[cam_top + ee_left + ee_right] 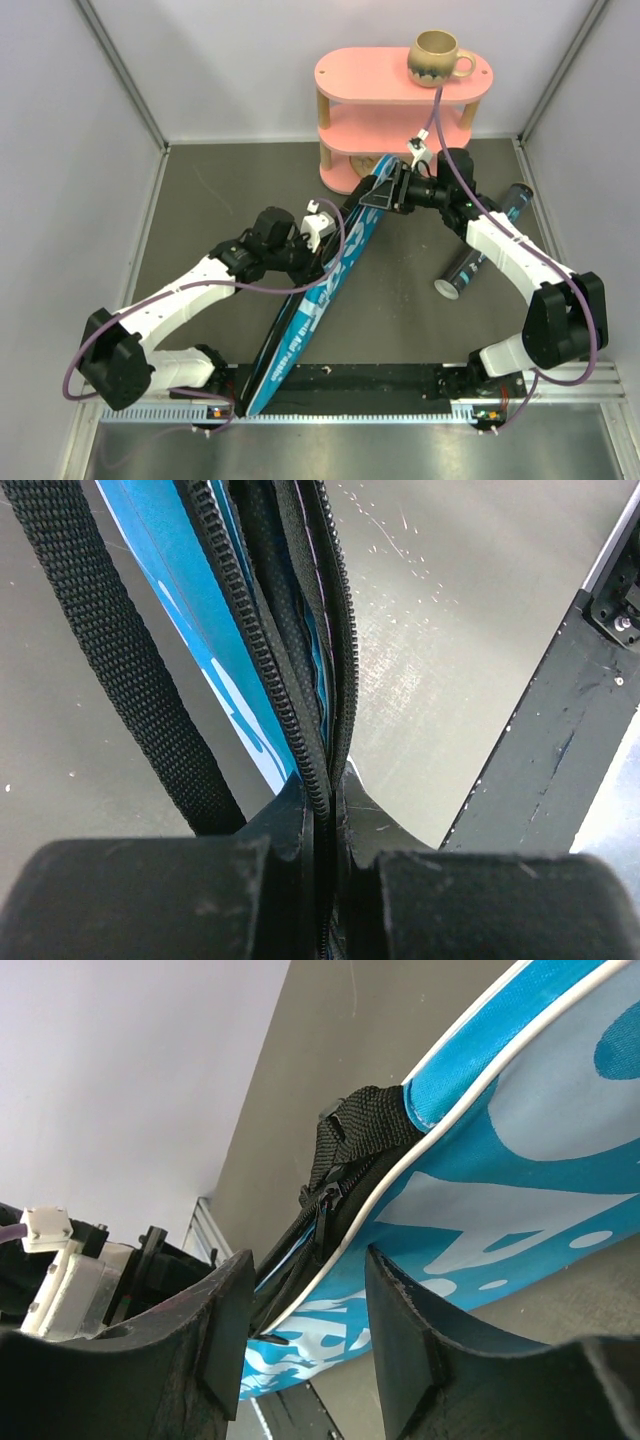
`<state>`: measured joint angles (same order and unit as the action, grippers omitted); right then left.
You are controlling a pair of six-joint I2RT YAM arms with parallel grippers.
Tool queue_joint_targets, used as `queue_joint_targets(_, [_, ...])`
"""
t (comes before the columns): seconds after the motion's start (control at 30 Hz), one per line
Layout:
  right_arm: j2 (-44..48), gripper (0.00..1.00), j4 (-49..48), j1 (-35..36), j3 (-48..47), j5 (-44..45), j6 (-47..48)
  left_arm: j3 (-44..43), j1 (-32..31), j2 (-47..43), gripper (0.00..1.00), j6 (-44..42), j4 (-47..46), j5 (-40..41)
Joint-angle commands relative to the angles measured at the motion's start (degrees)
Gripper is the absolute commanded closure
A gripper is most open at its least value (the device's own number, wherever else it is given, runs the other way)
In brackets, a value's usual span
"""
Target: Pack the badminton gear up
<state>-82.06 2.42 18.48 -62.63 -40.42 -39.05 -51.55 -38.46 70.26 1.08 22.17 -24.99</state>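
The blue racket cover (pixel 320 290) stands on its edge, running from the near rail up toward the pink shelf. My left gripper (pixel 318 228) is shut on its black zipper edge, seen clamped between the jaws in the left wrist view (pixel 328 810). My right gripper (pixel 385 190) is open at the cover's far end. In the right wrist view (pixel 310 1330) its jaws straddle the cover (pixel 520 1160) just below the zipper pull (pixel 325 1208). The black tube (pixel 485 245) lies on the table to the right. No rackets or shuttlecocks are in view.
The pink three-tier shelf (pixel 400 75) stands at the back with the beige mug (pixel 440 55) on top, close behind my right gripper. A black carry strap (pixel 120 660) hangs from the cover. The black base rail (pixel 400 380) runs along the near edge.
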Motion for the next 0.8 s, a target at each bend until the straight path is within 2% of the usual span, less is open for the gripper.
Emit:
queue_joint_targets(0.0, [0.15, 0.54, -0.05, -0.46, -2.40, -0.18, 2.75, -2.59, -0.74, -0.39, 1.00, -2.49, -8.02, 1.44])
queue_joint_targets(0.3, [0.59, 0.68, 1.89, -0.55, -3.55, 1.22, 2.31, -3.82, -3.11, 0.32, 1.00, -3.19, -7.32, 4.25])
queue_joint_targets(0.77, [2.08, 0.70, 8.66, -0.64, -6.54, 5.53, 3.36, -5.31, -5.31, 1.11, 1.00, -4.42, -4.69, 9.00])
